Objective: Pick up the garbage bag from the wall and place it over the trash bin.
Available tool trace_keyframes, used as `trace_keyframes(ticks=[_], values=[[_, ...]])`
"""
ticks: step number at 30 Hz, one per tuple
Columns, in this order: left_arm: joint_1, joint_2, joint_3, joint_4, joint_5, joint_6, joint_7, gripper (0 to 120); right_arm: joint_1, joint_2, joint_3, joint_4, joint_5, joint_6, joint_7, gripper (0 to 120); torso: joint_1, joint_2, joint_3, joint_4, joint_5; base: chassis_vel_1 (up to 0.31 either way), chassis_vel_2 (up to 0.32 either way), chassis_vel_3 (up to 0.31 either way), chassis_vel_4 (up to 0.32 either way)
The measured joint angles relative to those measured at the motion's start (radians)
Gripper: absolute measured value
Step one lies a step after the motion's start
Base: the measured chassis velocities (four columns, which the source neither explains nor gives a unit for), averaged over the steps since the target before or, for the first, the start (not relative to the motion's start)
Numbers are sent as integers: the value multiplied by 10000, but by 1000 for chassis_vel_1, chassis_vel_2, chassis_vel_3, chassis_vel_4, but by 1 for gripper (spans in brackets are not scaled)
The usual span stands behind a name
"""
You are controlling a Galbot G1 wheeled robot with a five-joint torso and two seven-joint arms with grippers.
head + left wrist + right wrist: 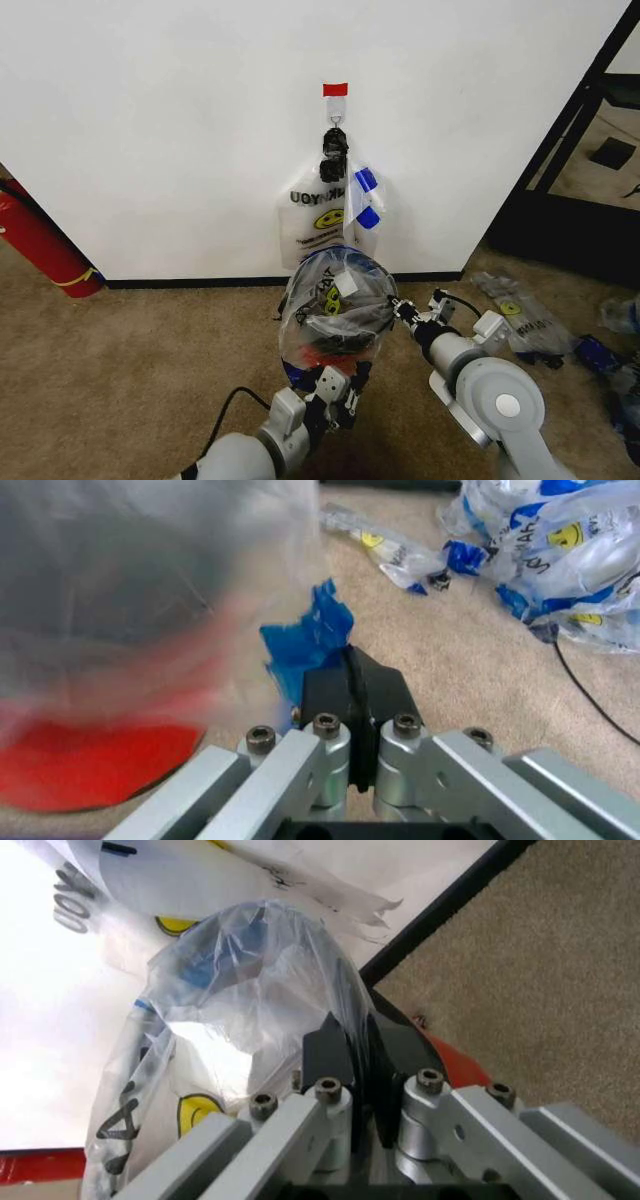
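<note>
Your left gripper (338, 392) is pinched tight on the garbage bag (333, 310) at a blue patch on its near, low edge; the right gripper (400, 311) is clamped on the bag's right side. Between them the bag is draped over the trash bin (440, 1057), whose red base shows thru the plastic. Beyond, more smiley bags (330, 215) hang from a hook (335, 122) on the wall (170, 130), w/ others lying on the carpet (150, 340) at right.
</note>
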Motion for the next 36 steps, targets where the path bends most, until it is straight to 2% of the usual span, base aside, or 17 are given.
trace_keyframes(ticks=[5,14,19,26,30,36], values=[[-374,-434,514,803,642,-66,70,0,-82,14,41,75,9,-14,4,0,0,-2,0,1,1,0,0,0,0],[-913,-1102,903,1770,1505,-231,133,0,-131,-99,164,283,219,-78,35,0,0,-2,0,0,0,0,0,0,0],[-939,-1321,962,2071,1755,-316,147,0,-125,-174,220,322,296,-102,47,0,0,-2,0,-1,-1,0,0,0,0],[-852,-1180,947,2042,1939,-339,132,0,-153,-179,252,306,297,-108,31,0,0,-2,0,0,-1,0,0,0,0],[-666,-849,902,1625,1939,-290,98,10,-153,-156,283,179,252,-108,-32,0,0,-2,0,-1,-1,0,0,0,0],[196,142,510,583,2594,-714,-3,36,-120,-96,272,-29,28,-103,-218,0,0,-1,0,0,-3,0,0,0,0]])
